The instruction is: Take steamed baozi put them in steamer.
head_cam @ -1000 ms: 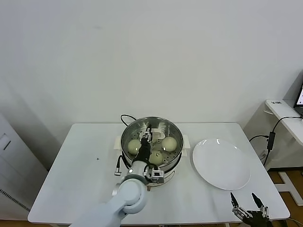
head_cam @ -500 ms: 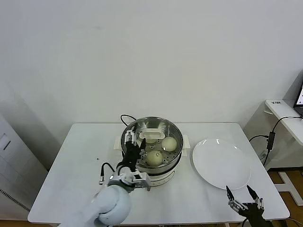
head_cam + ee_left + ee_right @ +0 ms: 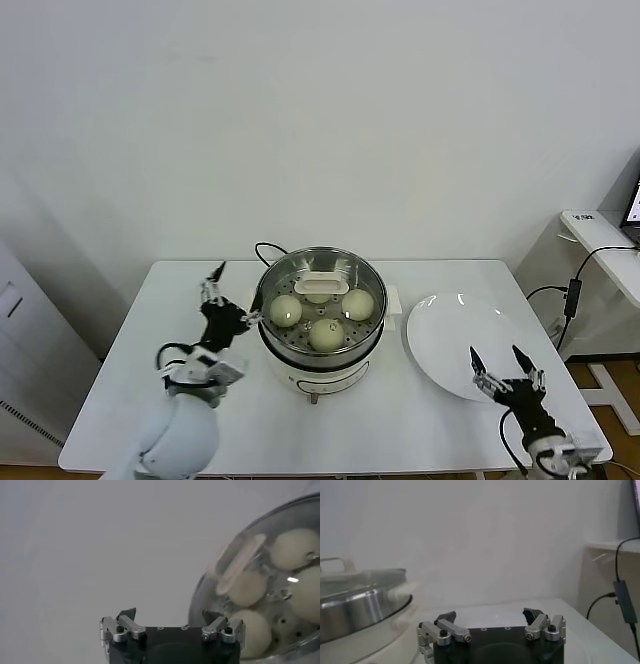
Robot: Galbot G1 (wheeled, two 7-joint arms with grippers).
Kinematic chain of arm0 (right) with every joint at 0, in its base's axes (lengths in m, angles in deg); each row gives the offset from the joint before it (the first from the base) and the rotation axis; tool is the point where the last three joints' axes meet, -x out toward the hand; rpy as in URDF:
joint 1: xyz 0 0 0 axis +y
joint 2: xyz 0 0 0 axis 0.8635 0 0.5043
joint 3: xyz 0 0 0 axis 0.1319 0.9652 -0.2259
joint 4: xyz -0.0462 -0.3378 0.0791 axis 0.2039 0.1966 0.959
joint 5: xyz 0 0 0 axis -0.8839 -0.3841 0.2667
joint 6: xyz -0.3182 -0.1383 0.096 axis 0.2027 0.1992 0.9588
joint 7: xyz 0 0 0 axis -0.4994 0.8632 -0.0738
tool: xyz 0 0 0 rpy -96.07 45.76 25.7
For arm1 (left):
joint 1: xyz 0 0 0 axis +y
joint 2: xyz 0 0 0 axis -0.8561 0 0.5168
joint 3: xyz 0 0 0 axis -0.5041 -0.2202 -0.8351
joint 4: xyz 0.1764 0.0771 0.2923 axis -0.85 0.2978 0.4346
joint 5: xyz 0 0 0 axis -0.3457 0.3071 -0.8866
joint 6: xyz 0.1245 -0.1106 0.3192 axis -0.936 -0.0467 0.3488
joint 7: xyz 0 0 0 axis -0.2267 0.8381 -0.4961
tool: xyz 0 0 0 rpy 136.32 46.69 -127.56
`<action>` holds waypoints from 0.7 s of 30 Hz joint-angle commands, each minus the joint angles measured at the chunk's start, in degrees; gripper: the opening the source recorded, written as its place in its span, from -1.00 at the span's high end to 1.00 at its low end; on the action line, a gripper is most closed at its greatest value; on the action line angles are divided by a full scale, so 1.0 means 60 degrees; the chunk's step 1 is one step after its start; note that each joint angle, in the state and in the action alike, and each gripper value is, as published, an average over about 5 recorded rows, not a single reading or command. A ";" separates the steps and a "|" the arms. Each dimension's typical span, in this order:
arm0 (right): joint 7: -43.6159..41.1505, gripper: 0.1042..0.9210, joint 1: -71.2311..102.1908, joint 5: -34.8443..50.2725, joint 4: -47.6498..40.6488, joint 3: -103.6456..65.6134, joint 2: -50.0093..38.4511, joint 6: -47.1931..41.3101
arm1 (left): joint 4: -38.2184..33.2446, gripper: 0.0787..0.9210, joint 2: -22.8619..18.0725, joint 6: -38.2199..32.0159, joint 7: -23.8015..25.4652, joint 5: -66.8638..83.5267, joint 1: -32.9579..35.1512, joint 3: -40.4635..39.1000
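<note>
Four buns (image 3: 326,333) sit in the steamer (image 3: 320,345). Left gripper (image 3: 222,290), spread empty, hovers just left; right gripper (image 3: 505,367), spread, over the plate (image 3: 450,330).

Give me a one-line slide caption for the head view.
Buns sit in the steamer; open left gripper beside it, open right gripper by the plate.

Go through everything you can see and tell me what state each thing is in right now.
Steamer: covered, holding buns.
Buns: four visible, all resting inside the steamer.
Plate: bare, on the table right of the steamer.
Left gripper: open, empty, left of the steamer.
Right gripper: open, empty, near the plate's front edge.
</note>
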 commanded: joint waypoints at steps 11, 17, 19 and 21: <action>0.0133 -0.76 -0.1208 -0.0326 -0.0532 0.0804 -0.0044 -0.0266 | 0.0753 -0.77 -0.3119 -0.5691 0.0870 0.2622 0.3802 0.4962; 0.0021 -0.76 -0.1096 -0.0373 -0.0578 0.0829 0.0046 -0.0183 | 0.0876 -0.77 -0.3356 -0.5813 0.1379 0.3019 0.4089 0.5144; -0.0010 -0.76 -0.1063 -0.0373 -0.0601 0.0815 0.0071 -0.0144 | 0.0892 -0.77 -0.3417 -0.5815 0.1483 0.3157 0.4152 0.5186; -0.0041 -0.76 -0.1014 -0.0380 -0.0628 0.0803 0.0095 -0.0092 | 0.0912 -0.77 -0.3482 -0.5822 0.1565 0.3269 0.4190 0.5205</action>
